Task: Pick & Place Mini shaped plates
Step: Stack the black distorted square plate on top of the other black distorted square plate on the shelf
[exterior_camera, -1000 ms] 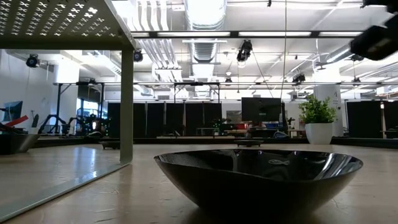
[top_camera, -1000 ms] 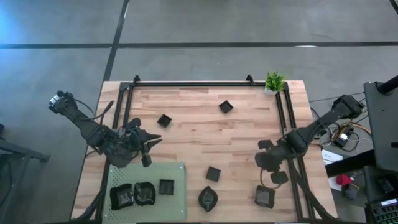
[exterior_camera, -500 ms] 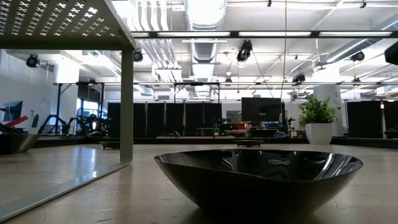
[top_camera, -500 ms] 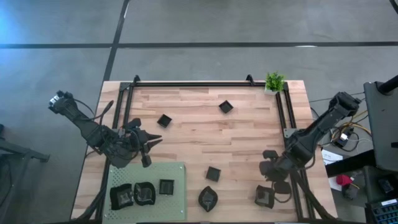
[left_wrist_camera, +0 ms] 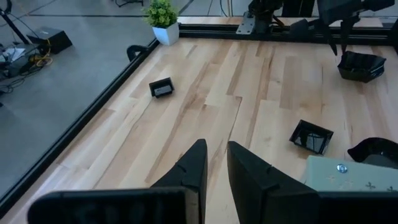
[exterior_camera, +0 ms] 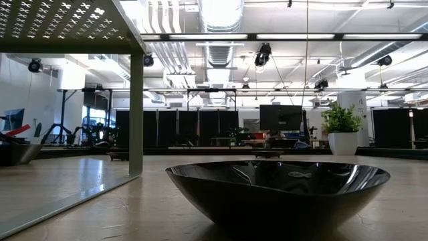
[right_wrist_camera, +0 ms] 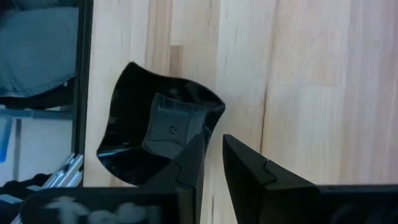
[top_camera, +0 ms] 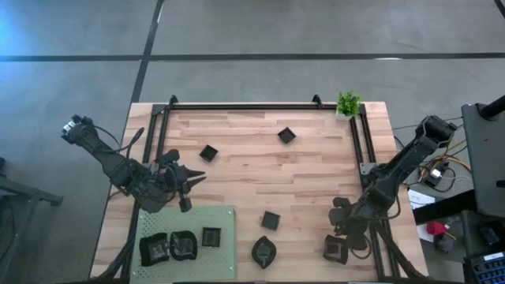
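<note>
Several small black mini shaped plates lie on the wooden table (top_camera: 316, 173): two toward the far side (top_camera: 208, 152) (top_camera: 286, 136), one near the middle (top_camera: 271, 220), a leaf-like one (top_camera: 263, 251) and a wavy-edged square one (top_camera: 335, 248) near the front. Three more sit on the light green mat (top_camera: 189, 222). My right gripper (top_camera: 341, 233) hangs just above the wavy-edged plate (right_wrist_camera: 155, 134), fingers narrowly open over its rim (right_wrist_camera: 212, 146). My left gripper (top_camera: 197, 180) hovers beside the mat's far edge, narrowly open with nothing between its fingers (left_wrist_camera: 216, 152).
A black rail frame (top_camera: 245, 106) runs round the table's far, left and right sides. A small green potted plant (top_camera: 348, 103) stands at the far right corner. In the low view the leaf-like plate (exterior_camera: 277, 191) fills the foreground.
My right gripper has swung toward the table's near edge and come down, turning as it went, until it stands over the wavy-edged plate at the near right. It has left the low view. The plates lie as before.
</note>
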